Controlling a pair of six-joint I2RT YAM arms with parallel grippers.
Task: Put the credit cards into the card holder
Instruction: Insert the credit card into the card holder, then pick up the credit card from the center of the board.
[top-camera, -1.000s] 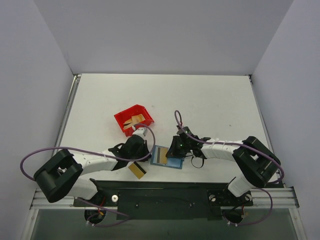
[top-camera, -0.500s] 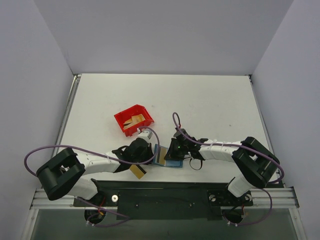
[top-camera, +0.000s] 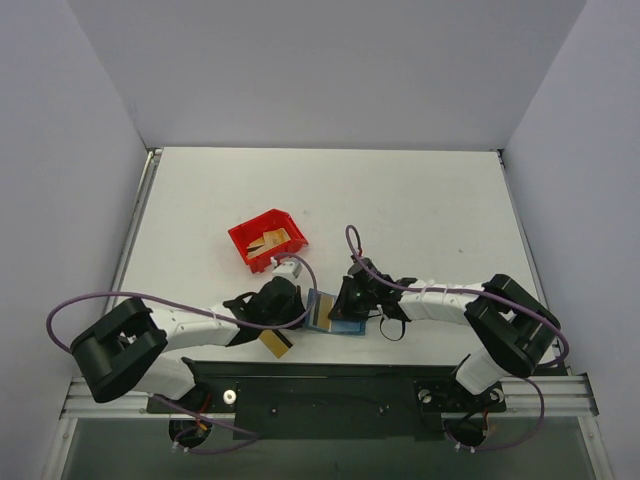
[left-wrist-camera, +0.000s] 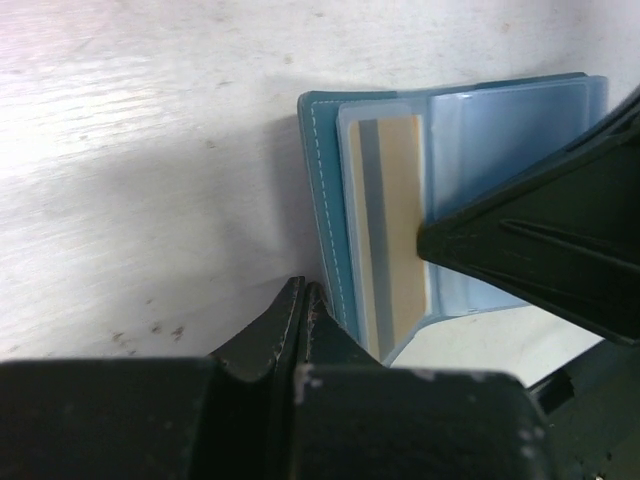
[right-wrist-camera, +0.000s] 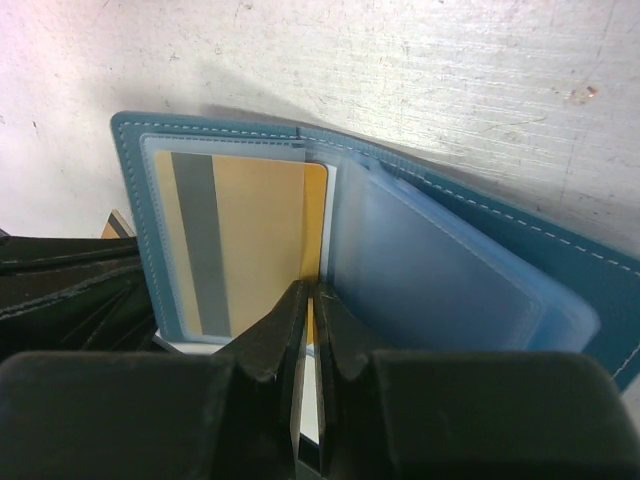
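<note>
White desk (top-camera: 420, 200) runs from my bases out to the grey walls. The red bin (top-camera: 245, 240) sits left of centre with a few gold-tan cards (top-camera: 270, 240) loose inside. My left tool (left-wrist-camera: 303, 292) has its fingers pressed together on nothing that I can see, its tips just beside the near left corner of the card holder (right-wrist-camera: 520, 240). My right tool (right-wrist-camera: 308, 292) is drawn almost together, with only a thin slit between the fingers. It sits on the right edge of the seated card, and I cannot tell whether it nips anything. The holder lies open and flat at the near edge of the desk, between the two tools, with its clear sleeves (right-wrist-camera: 430, 280) fanned to the right. One credit card (right-wrist-camera: 262, 240) is inside the left sleeve, stripe to the left. Another card (top-camera: 275, 342) lies on the desk just left of and nearer than the holder. I judge the cards light, stiff and slick, and hard to lift off a flat surface, so I would take one by a short edge. The sleeves look floppy, so the holder should be pinned by its leather cover while a card slides in.
</note>
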